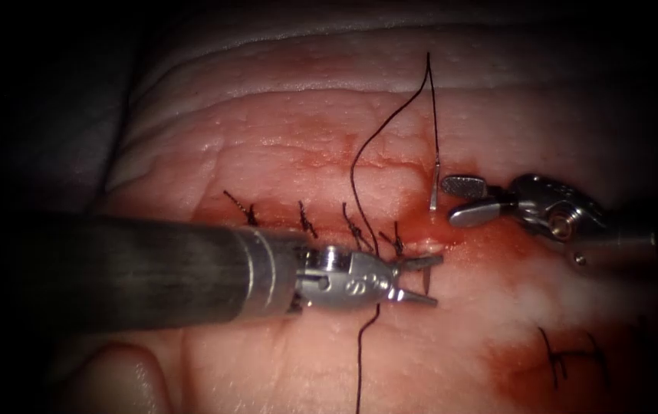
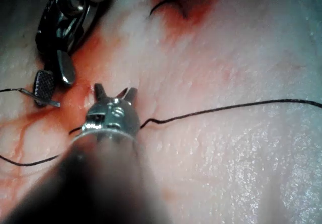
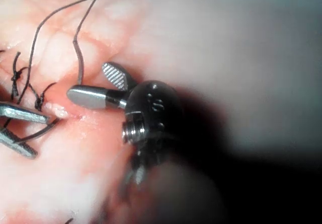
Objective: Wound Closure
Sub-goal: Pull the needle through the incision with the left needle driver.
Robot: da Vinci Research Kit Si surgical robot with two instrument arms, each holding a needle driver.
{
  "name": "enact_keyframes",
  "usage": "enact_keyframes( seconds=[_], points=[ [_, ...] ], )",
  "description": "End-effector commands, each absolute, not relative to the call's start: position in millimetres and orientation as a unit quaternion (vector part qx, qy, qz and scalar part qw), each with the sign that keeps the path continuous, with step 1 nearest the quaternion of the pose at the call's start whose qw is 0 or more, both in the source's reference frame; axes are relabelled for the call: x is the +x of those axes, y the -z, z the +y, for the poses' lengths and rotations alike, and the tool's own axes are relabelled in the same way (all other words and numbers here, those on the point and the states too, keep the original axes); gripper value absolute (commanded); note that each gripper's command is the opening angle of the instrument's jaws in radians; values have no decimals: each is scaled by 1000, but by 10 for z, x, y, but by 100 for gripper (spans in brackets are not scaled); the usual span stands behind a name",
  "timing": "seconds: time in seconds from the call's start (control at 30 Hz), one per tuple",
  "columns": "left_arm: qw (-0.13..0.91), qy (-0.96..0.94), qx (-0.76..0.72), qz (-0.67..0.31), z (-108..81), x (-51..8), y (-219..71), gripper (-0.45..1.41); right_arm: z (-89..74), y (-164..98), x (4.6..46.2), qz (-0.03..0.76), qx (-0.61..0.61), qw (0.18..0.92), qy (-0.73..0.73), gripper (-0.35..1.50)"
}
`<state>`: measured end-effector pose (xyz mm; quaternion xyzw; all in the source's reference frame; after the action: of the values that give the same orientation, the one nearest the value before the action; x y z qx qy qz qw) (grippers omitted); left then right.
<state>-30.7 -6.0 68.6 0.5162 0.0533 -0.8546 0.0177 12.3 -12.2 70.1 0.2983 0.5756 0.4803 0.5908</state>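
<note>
Pale, moist tissue [image 1: 283, 360] forms the working surface, soft and slick with red fluid [image 1: 490, 238]. Nearest, the left tool [image 1: 419, 280] stands jaws parted, holding nothing, thread [image 1: 360, 360] trailing beneath. Beyond it lie knotted stitches [image 1: 310, 222]. Farther, the right tool [image 1: 459, 199] gapes empty; the needle [image 1: 434, 188], stiff and smooth, stands just beside its tips, best taken mid-curve.

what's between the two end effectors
In the endoscope view, the needle stands by the right end effector; below it, red-stained tissue reaches the left end effector.
</note>
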Motion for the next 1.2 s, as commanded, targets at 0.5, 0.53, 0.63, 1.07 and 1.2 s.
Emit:
enact_keyframes(
  seconds=[0.5,0.53,0.63,1.07,1.2],
  points=[
    [-33,823,550,136,-42,-314,-701,-45,-142,-703,129,579,298,590,-477,29],
    [-41,821,551,145,-41,-315,-699,-45,-143,-702,128,579,297,590,-478,26],
    [-65,815,551,166,-39,-315,-694,-45,-145,-702,127,579,294,592,-477,21],
    [-255,711,508,414,-36,-317,-634,-45,-158,-705,127,576,306,582,-486,2],
    [-246,705,510,427,-40,-315,-618,-45,-158,-705,125,574,310,579,-488,2]
  ],
)
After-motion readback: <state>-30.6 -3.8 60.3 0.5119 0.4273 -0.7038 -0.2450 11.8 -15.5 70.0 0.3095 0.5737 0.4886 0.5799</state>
